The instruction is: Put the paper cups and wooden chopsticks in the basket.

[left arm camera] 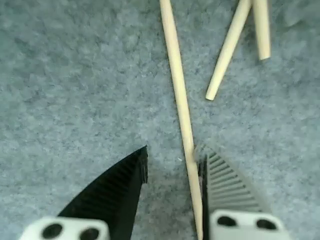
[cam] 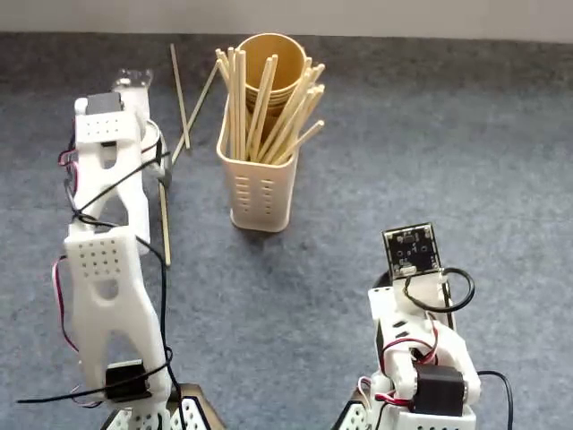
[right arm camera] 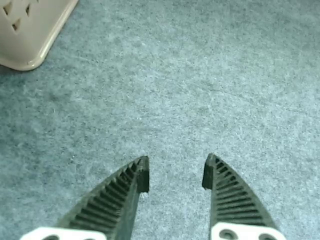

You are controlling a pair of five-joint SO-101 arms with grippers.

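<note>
The counter (cam: 466,143) is covered in a soft, fuzzy gray mat. On it stands a tall cream plastic basket (cam: 261,193) with little slot holes in its side. Tan paper cups (cam: 269,58) sit stacked inside it, round and smooth. Lots of thin, pale wooden chopsticks (cam: 269,112) stand in the basket too, leaning on the cups and poking out over the rim.

Three more chopsticks lie flat on the mat, beside the left arm. Two of them (cam: 179,85) (cam: 199,107) cross each other near the far edge. The third one (cam: 165,224) lies partly under the arm.

The left gripper (left arm camera: 173,152) is low over the mat and partly open. One finger (left arm camera: 120,190) is black with ridges and the other (left arm camera: 230,190) is white with ridges. A long chopstick (left arm camera: 175,75) runs between them and touches the inside of the white finger. The black finger is apart from it. Two other chopstick ends (left arm camera: 230,50) (left arm camera: 261,30) lie farther ahead.

The right gripper (right arm camera: 176,159) is partly open with nothing in it, over bare mat. A corner of the basket (right arm camera: 30,35) lies ahead of it, well apart.
</note>
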